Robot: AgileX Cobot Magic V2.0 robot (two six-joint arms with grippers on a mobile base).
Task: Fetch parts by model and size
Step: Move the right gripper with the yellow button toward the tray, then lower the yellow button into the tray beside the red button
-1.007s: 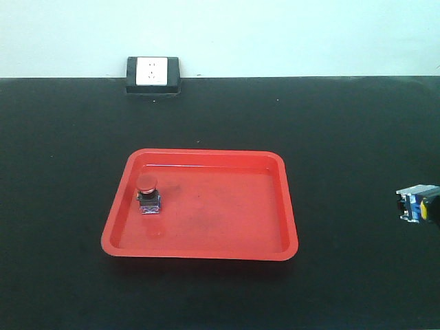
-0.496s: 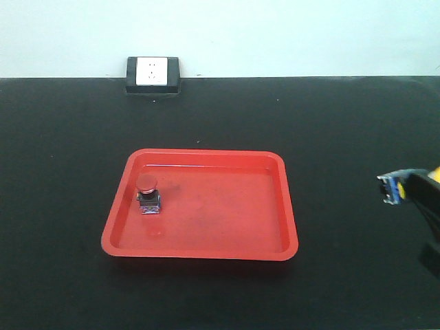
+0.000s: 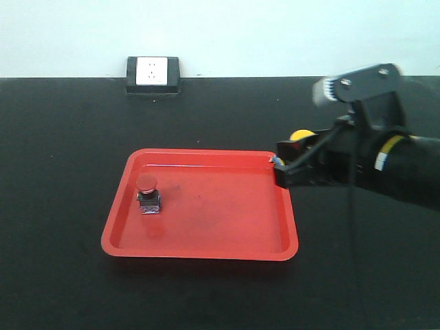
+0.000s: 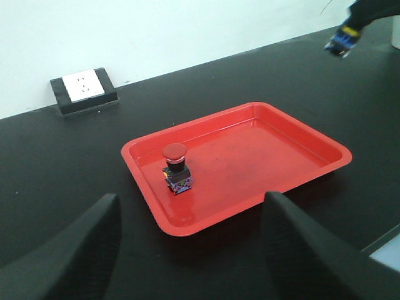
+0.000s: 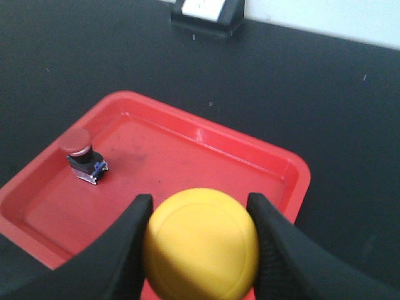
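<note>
On the black table (image 3: 69, 172), the right gripper (image 5: 200, 219) clamps the yellow push-button switch (image 5: 201, 244) above the red tray (image 3: 206, 253); the left gripper (image 4: 190, 244) gapes empty.

red-capped switch (image 3: 148, 194) stands upright in the red tray's (image 3: 206, 251) left half. yellow-capped switch (image 5: 201, 244) is clamped in the right claw (image 5: 199, 250) above the tray's right rim.

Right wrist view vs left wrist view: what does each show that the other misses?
Only the right wrist view shows the yellow button clamped between the right claw fingers, above the tray's right rim. Only the left wrist view shows the left claw, open and holding nothing, plus the whole tray outline. Both show the red tray, the red button standing in it, and the wall socket at the table's far edge.
</note>
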